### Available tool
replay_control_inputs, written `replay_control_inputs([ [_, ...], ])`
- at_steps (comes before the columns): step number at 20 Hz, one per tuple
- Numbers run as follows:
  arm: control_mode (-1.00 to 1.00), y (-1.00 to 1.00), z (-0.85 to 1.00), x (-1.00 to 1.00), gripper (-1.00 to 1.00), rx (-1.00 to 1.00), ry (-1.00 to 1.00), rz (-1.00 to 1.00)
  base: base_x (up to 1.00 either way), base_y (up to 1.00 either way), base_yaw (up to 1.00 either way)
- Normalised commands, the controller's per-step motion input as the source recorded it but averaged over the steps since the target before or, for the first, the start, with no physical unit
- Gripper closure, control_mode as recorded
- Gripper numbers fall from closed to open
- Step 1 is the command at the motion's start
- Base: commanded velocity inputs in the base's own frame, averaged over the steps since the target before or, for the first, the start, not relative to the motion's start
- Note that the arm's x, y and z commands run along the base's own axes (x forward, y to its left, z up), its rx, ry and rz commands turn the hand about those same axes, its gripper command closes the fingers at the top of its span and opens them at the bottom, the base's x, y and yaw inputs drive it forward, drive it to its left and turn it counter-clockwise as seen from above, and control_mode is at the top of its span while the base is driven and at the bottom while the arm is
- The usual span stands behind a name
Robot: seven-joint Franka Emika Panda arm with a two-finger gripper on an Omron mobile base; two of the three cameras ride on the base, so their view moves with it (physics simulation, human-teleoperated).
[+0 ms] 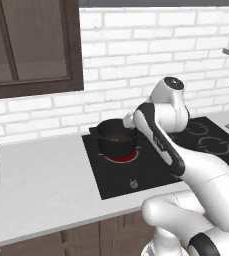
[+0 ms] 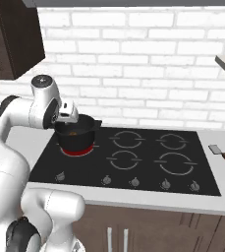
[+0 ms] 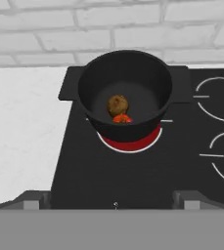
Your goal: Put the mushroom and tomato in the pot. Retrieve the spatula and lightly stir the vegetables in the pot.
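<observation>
Pale grey counter [image 2: 217,204] spans the lower half of frame, black cooktop [image 2: 133,170] set into it. Pot [image 2: 75,134] sits on the glowing red burner, center-left. Spatula [image 2: 223,155] lies on the counter at far right, just beside the cooktop.

We're looking at flat, even, bright rendered light with no clear source. The brick wall [image 2: 133,59] and pale tabletop [image 1: 41,185] read clean, almost washed. Shadows are faint, soft under the pot [image 3: 125,90], whose dark inside swallows detail. No glare, no edge distortion; everything's slightly soft and low-resolution.
</observation>
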Motion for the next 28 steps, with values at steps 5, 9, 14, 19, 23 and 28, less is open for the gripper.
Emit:
replay_control_inputs([
  [5, -1.0, -0.06, 0.37, -0.79, -1.0, 0.0, -0.05, 0.01, 0.0, 0.0, 0.0],
  [9, -1.0, 0.0, 0.03, -0.07, -1.0, -0.01, 0.01, 0.0, 0.0, 0.0, 0.0],
  [14, -1.0, -0.08, 0.0, -0.03, -1.0, 0.0, 0.01, -0.01, 0.0, 0.0, 0.0],
  [19, 1.0, -0.04, 0.0, -0.01, -1.0, 0.0, 0.01, -0.01, -0.03, 0.0, 0.0],
  [23, 1.0, 0.0, 0.0, 0.0, -1.0, 0.0, 0.0, 0.0, -0.03, -0.44, -0.16],
  [28, 1.0, 0.0, 0.0, 0.0, -1.0, 0.0, 0.0, 0.0, -0.43, -0.99, -0.12],
])
